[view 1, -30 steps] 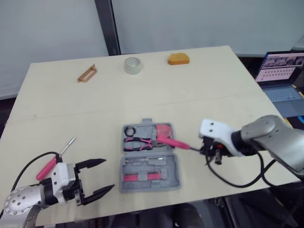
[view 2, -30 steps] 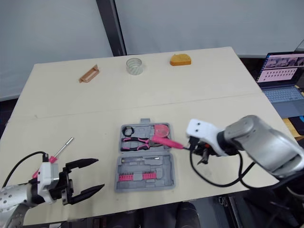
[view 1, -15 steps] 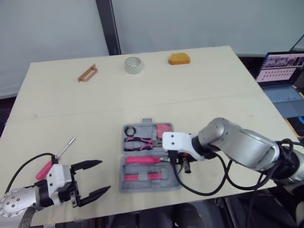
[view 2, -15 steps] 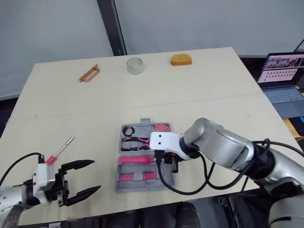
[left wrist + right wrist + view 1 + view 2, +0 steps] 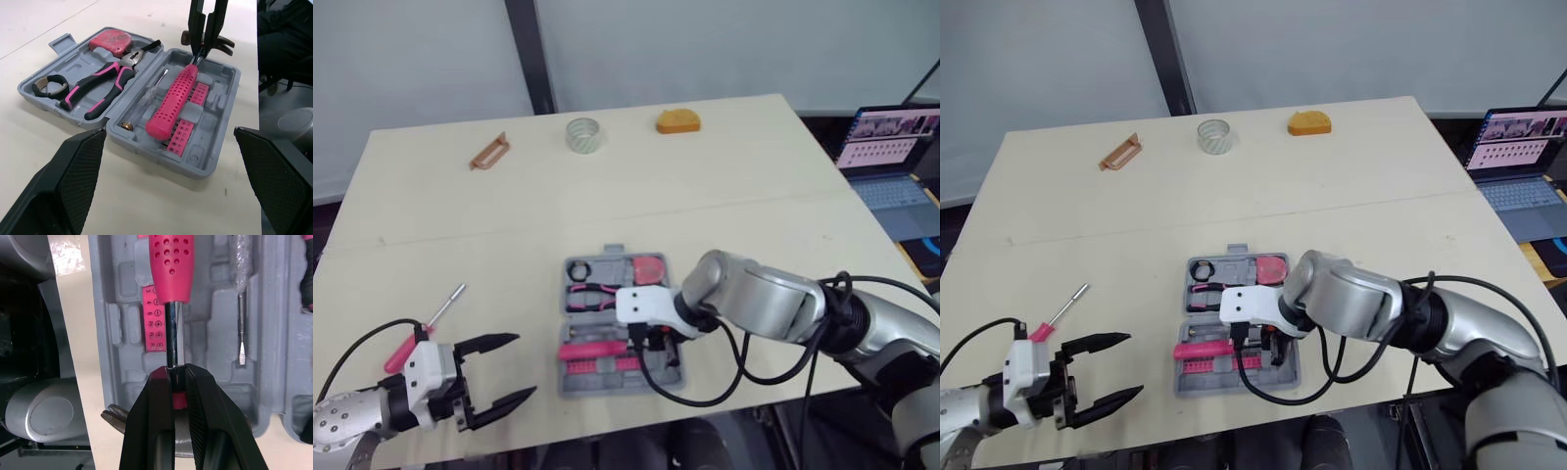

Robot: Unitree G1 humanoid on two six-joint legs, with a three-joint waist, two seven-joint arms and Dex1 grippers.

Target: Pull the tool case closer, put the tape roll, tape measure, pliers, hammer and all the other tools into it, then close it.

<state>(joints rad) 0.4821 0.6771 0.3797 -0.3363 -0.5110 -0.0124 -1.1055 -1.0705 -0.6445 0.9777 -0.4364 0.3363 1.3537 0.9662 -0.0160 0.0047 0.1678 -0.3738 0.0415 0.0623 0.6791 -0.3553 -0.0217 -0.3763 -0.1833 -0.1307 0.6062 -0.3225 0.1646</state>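
The grey tool case (image 5: 576, 380) lies open near the table's front edge. Its far half holds the pink-and-black pliers (image 5: 597, 292), a red tool (image 5: 648, 267) and a black ring (image 5: 582, 268). My right gripper (image 5: 173, 369) is shut on the metal shaft of the pink-handled hammer (image 5: 587, 350), which lies across the case's near half, over the row of bits. The left gripper (image 5: 519, 367) stands wide open left of the case, holding nothing. A pink screwdriver (image 5: 421, 333) lies beside it. At the table's far side are the tape roll (image 5: 585, 134) and an orange block.
A brown handle-shaped piece (image 5: 489, 152) lies at the far left of the table. A laptop (image 5: 891, 157) sits off the table's right edge. Bare tabletop stretches between the case and the far objects.
My right gripper has carried the hammer leftwards, from beside the case's right edge to over its near half. The left gripper has hardly moved and stays open.
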